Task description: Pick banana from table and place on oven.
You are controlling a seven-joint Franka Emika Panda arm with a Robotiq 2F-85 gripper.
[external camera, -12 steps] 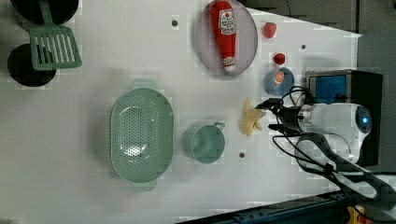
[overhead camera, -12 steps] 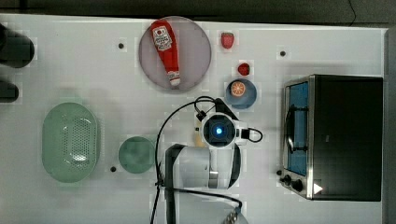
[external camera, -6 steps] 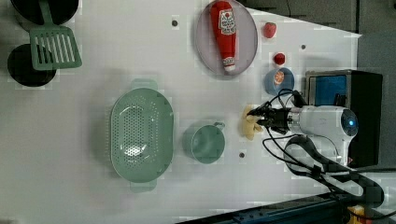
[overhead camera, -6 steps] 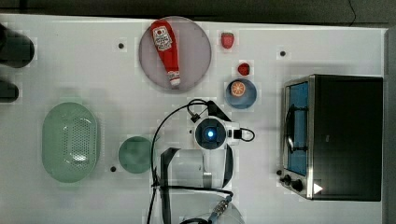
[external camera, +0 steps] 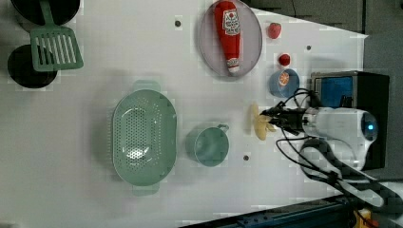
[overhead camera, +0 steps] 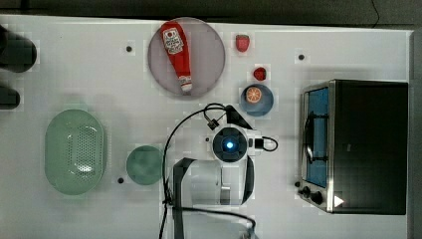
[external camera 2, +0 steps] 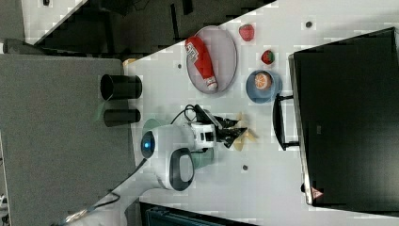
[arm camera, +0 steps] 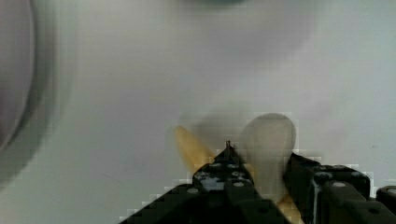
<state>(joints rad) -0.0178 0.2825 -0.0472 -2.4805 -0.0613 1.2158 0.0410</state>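
Closing around the banana (arm camera: 270, 144), the gripper (arm camera: 261, 186) has its two black fingers set on either side of the pale fruit in the wrist view, one finger to each flank, so the step in hand reads as the grasp itself. Whether the pads already press the fruit firmly cannot be told; the jaws stand narrow, about the fruit's width.

The banana lies on the white table (external camera: 142, 47), between the green cup (external camera: 207, 145) and the oven (external camera: 349, 90) in the left view, just below the blue bowl with the orange slice (external camera: 283, 81). It looks small, pale yellow and rounded at the end, with a darker yellow strip like peel splayed beside it, touching the tabletop.

The next move probably calls for a straight lift clear of the table, then a carry toward the top view's right to the oven's black top (overhead camera: 370, 144), high enough to clear its silver front frame and door handle.
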